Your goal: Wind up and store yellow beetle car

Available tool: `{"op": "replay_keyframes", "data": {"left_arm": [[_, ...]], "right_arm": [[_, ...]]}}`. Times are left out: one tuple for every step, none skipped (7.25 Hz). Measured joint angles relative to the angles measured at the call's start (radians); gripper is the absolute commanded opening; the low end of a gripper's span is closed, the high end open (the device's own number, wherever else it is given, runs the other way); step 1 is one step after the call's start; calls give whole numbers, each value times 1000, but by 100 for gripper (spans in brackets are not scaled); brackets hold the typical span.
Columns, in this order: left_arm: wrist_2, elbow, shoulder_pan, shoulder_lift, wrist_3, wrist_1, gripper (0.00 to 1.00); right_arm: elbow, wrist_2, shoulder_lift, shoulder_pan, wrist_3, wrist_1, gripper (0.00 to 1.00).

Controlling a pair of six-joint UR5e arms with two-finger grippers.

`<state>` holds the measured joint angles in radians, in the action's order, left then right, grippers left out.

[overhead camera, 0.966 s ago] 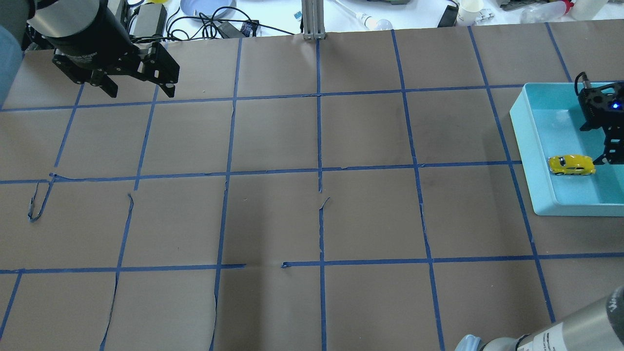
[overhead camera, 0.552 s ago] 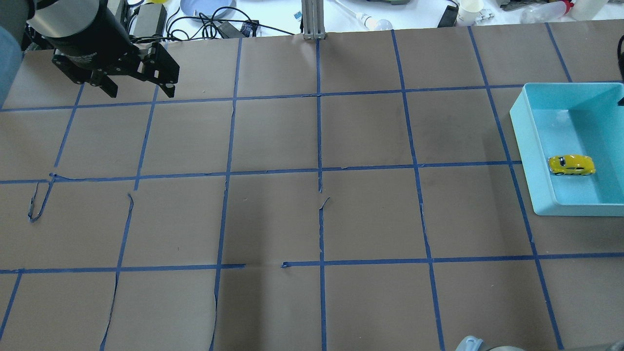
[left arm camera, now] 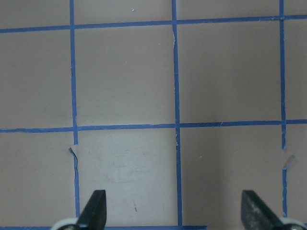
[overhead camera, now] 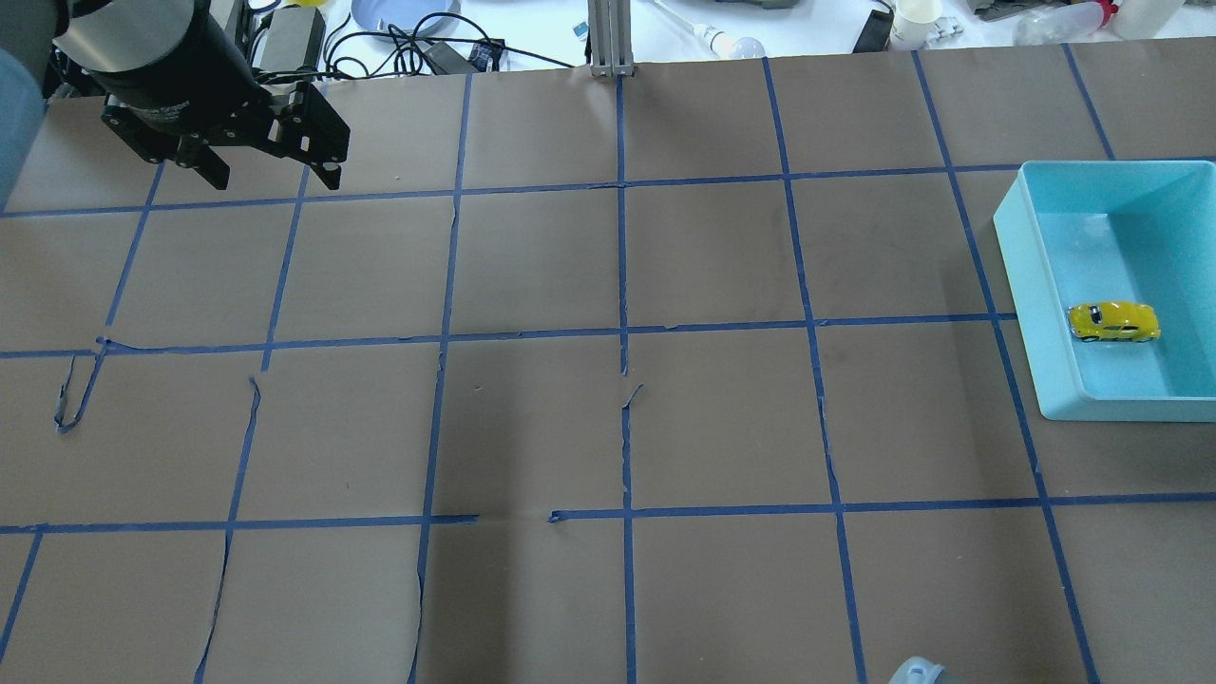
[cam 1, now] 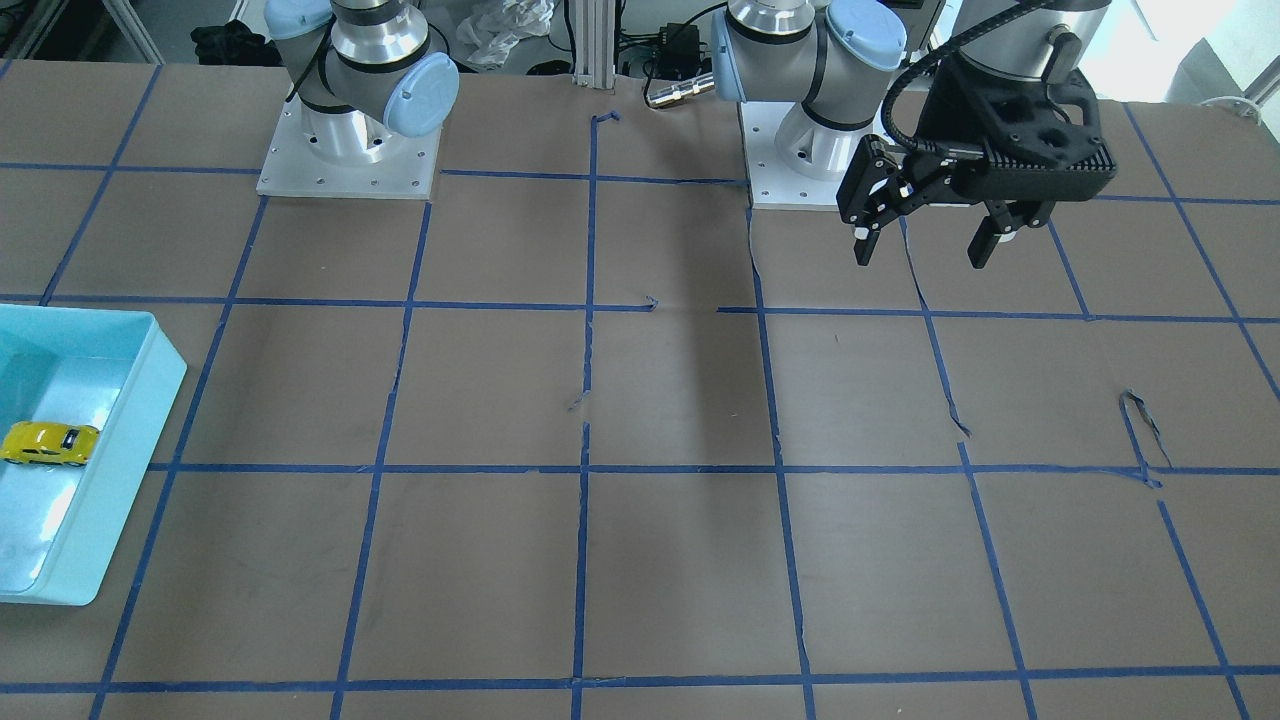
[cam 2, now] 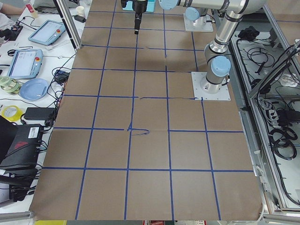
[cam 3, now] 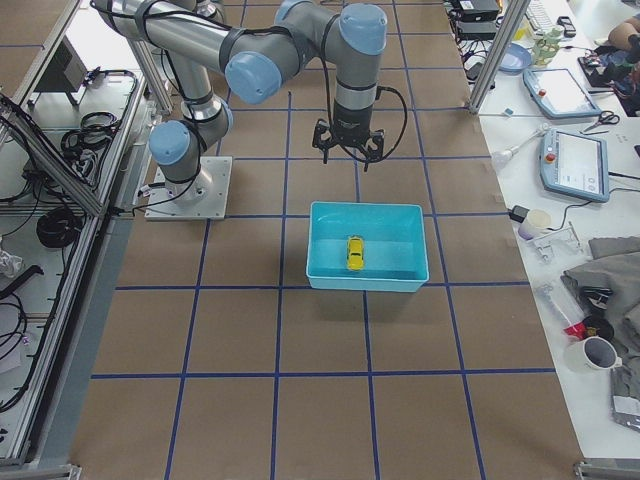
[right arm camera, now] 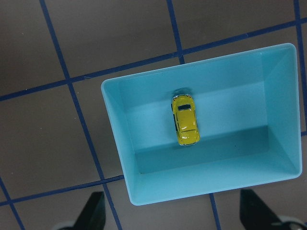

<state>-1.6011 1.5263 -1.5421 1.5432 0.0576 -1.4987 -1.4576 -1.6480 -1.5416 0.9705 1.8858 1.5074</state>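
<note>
Looking down at the table, we see the yellow beetle car (overhead camera: 1113, 322) sitting on its wheels inside the blue tray (overhead camera: 1021, 275) at the right side, near the middle of the tray floor and apart from both claws. Our right claw (right arm camera: 173, 211) hangs high up near the tray, with its two fingers spread wide and nothing between them. Our left claw (overhead camera: 274, 180) hangs over the brown paper at the far left, well apart from the tray, and its fingers are spread wide too, holding nothing.
</note>
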Motion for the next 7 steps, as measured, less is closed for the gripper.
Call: {"op": "replay_keyframes", "data": {"left_arm": [[0,0,0,0,1,0,100],[0,0,0,0,2,0,100],[0,0,0,0,2,0,100],[0,0,0,0,2,0,100],[0,0,0,0,2,0,100],[0,0,0,0,2,0,100],[0,0,0,0,2,0,100]], "right_arm": [[14,0,-2,37,-83,-18,100],[25,0,-4,99,-196,-26,100],[38,3,-7,169,-324,-37,100],[53,10,-8,237,-463,-53,100],[65,15,-5,308,-612,-63,100],[74,17,2,389,-762,-65,100],[81,19,11,472,-912,-62,100]]}}
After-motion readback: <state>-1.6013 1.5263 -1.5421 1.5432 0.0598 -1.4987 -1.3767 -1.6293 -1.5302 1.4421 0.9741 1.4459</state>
